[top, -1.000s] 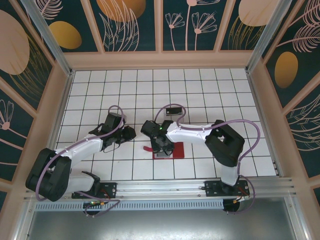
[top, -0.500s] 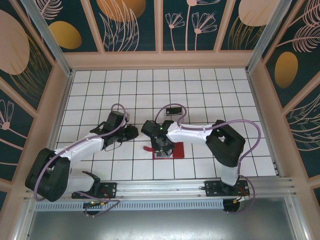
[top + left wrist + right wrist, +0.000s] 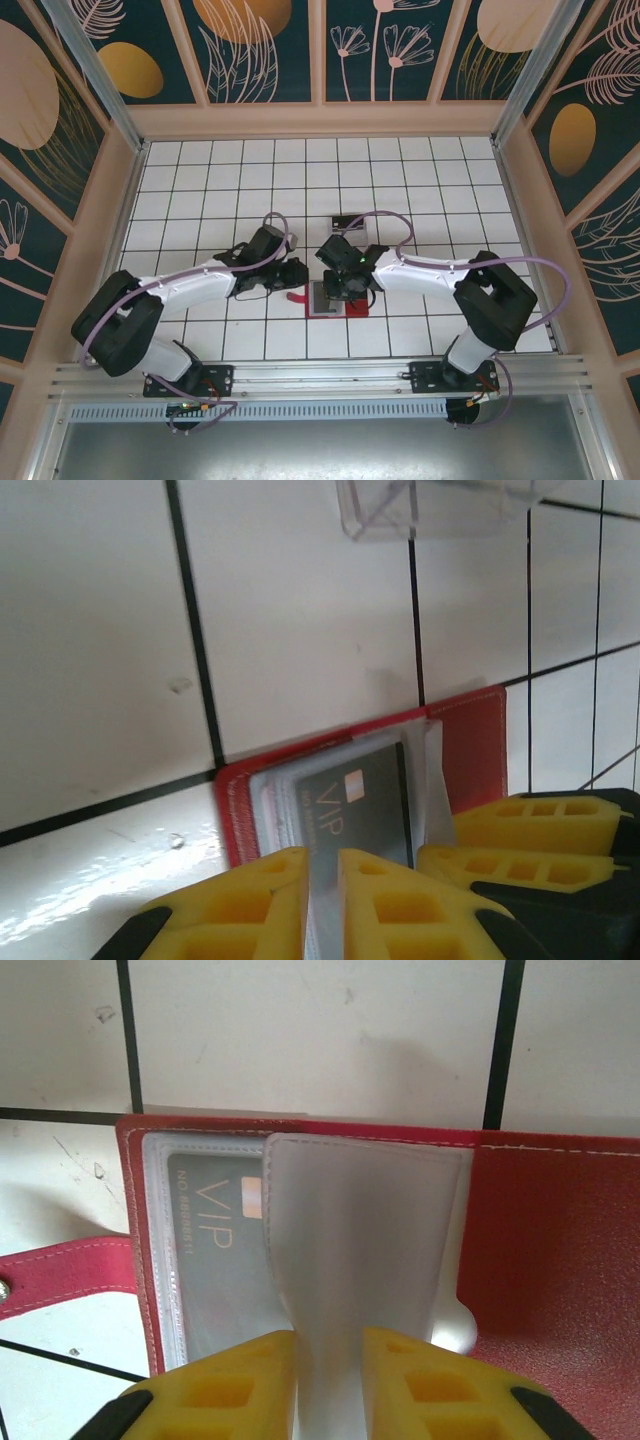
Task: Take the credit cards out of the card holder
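The card holder (image 3: 355, 303) lies open on the tiled table, a red wallet with a strap tab (image 3: 60, 1270) and greyish clear sleeves. A black credit card (image 3: 210, 1260) marked VIP sits inside a sleeve, and the same black card (image 3: 355, 810) shows in the left wrist view. My right gripper (image 3: 328, 1380) is part open at a lifted clear sleeve flap (image 3: 350, 1240). My left gripper (image 3: 322, 900) is part open above the sleeve stack at the wallet's left side. In the top view the left gripper (image 3: 296, 276) and the right gripper (image 3: 343, 288) meet over the wallet. The right fingers (image 3: 530, 825) sit close beside my left ones.
A clear plastic box (image 3: 350, 221) stands just behind the wallet, and its corner (image 3: 440, 505) shows in the left wrist view. Wooden walls (image 3: 320, 120) enclose the white tiled table (image 3: 200, 180). Both arms crowd the centre.
My left gripper has moved right to the wallet's edge. The right arm has swung its elbow right, and its gripper has stayed over the wallet and partly closed at a sleeve flap.
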Robot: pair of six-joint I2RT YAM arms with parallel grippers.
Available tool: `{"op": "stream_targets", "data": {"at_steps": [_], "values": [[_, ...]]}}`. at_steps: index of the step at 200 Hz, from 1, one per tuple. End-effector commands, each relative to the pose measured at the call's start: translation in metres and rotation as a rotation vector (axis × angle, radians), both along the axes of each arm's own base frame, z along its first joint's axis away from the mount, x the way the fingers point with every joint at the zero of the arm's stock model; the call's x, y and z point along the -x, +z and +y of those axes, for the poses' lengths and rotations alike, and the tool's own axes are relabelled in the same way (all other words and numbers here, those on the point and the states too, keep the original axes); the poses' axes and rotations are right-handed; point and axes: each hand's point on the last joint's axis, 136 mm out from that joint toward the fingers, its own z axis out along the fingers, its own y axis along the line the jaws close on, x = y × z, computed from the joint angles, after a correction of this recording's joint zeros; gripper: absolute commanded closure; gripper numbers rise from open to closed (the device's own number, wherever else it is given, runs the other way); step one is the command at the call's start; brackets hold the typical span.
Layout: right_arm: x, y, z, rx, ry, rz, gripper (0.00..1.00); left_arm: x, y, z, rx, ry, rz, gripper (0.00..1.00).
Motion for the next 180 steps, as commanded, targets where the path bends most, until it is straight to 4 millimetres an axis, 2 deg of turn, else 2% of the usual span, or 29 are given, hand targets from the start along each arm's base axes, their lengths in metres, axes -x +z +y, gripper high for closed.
{"op": "stream_targets", "data": {"at_steps": [1, 46, 99, 136, 155, 180], "values": [[-0.004, 0.006, -0.009, 0.019, -0.035, -0.025, 0.75, 0.000, 0.009, -0.020, 0.044, -0.028, 0.002, 0.83], [-0.002, 0.006, -0.040, 0.146, -0.077, -0.045, 0.69, 0.007, 0.004, -0.038, 0.040, -0.075, 0.026, 0.84], [0.005, 0.009, -0.079, 0.221, -0.161, -0.058, 0.64, 0.002, 0.003, -0.042, 0.019, -0.090, 0.026, 0.84], [0.003, 0.014, -0.104, 0.297, -0.212, -0.074, 0.64, -0.001, 0.000, -0.039, -0.012, -0.079, 0.017, 0.85], [-0.004, 0.026, -0.098, 0.271, -0.206, -0.099, 0.63, -0.001, -0.002, -0.035, -0.031, -0.072, 0.014, 0.85], [-0.012, 0.038, -0.061, 0.085, -0.156, -0.110, 0.63, 0.000, -0.007, -0.026, -0.071, -0.059, 0.010, 0.85]]}}
